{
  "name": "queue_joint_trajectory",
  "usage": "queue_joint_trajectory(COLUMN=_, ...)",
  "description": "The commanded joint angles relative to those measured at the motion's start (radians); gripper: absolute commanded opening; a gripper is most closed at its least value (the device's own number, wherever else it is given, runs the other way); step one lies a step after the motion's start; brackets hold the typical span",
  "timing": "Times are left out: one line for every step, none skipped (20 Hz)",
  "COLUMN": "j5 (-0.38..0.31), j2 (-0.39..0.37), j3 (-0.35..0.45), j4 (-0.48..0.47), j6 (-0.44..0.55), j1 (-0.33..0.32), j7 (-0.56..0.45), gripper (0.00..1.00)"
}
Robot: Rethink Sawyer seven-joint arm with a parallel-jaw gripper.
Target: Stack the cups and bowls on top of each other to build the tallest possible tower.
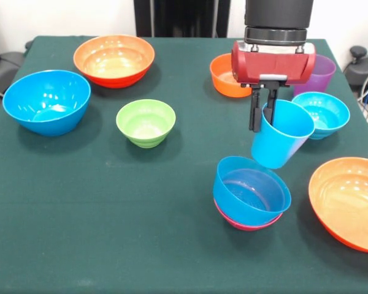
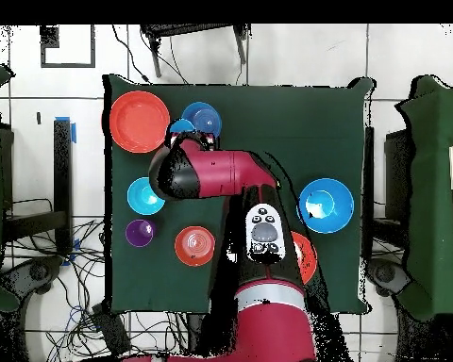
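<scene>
front view: smooth light blue cup tilted in end effector

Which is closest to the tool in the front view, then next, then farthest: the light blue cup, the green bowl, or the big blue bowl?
1. Light blue cup: held in the tool.
2. Green bowl: mid-table, picture's left.
3. Big blue bowl: far left edge.

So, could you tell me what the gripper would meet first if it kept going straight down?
Likely the blue bowl on the pink bowl: the gripper, holding the light blue cup, hangs roughly above it, though depth is unclear.
</scene>
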Motion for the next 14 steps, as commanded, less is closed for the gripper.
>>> queue_joint_trajectory(j5=-0.037, j2=-0.029, j3=0.051, j4=-0.029, j6=0.047, j1=-0.021, j7=0.025, gripper=0.00)
queue_joint_trajectory(j5=-0.036, j2=-0.040, j3=0.056, j4=-0.025, j6=0.056, j1=-0.026, j7=0.019, gripper=0.00)
queue_joint_trajectory(j5=-0.035, j2=-0.049, j3=0.062, j4=-0.020, j6=0.063, j1=-0.031, j7=0.014, gripper=0.00)
queue_joint_trajectory(j5=-0.035, j2=-0.057, j3=0.066, j4=-0.015, j6=0.068, j1=-0.036, j7=0.010, gripper=0.00)
queue_joint_trajectory(j5=-0.035, j2=-0.064, j3=0.072, j4=-0.011, j6=0.071, j1=-0.041, j7=0.007, gripper=0.00)
queue_joint_trajectory(j5=-0.036, j2=-0.066, j3=0.073, j4=-0.008, j6=0.076, j1=-0.044, j7=0.003, gripper=0.00)
queue_joint_trajectory(j5=-0.036, j2=-0.070, j3=0.078, j4=-0.007, j6=0.081, j1=-0.049, j7=-0.002, gripper=0.00)
queue_joint_trajectory(j5=-0.037, j2=-0.072, j3=0.082, j4=-0.006, j6=0.085, j1=-0.055, j7=-0.007, gripper=0.00)
queue_joint_trajectory(j5=-0.039, j2=-0.072, j3=0.086, j4=-0.004, j6=0.080, j1=-0.058, j7=-0.007, gripper=0.00)
queue_joint_trajectory(j5=-0.038, j2=-0.084, j3=0.090, j4=0.005, j6=0.084, j1=-0.063, j7=-0.010, gripper=0.00)
queue_joint_trajectory(j5=-0.040, j2=-0.084, j3=0.090, j4=0.005, j6=0.082, j1=-0.063, j7=-0.008, gripper=0.00)
queue_joint_trajectory(j5=-0.042, j2=-0.080, j3=0.089, j4=0.002, j6=0.078, j1=-0.061, j7=-0.005, gripper=0.00)
queue_joint_trajectory(j5=-0.044, j2=-0.076, j3=0.088, j4=-0.001, j6=0.074, j1=-0.061, j7=-0.004, gripper=0.00)
queue_joint_trajectory(j5=-0.046, j2=-0.077, j3=0.088, j4=-0.001, j6=0.074, j1=-0.062, j7=-0.005, gripper=0.00)
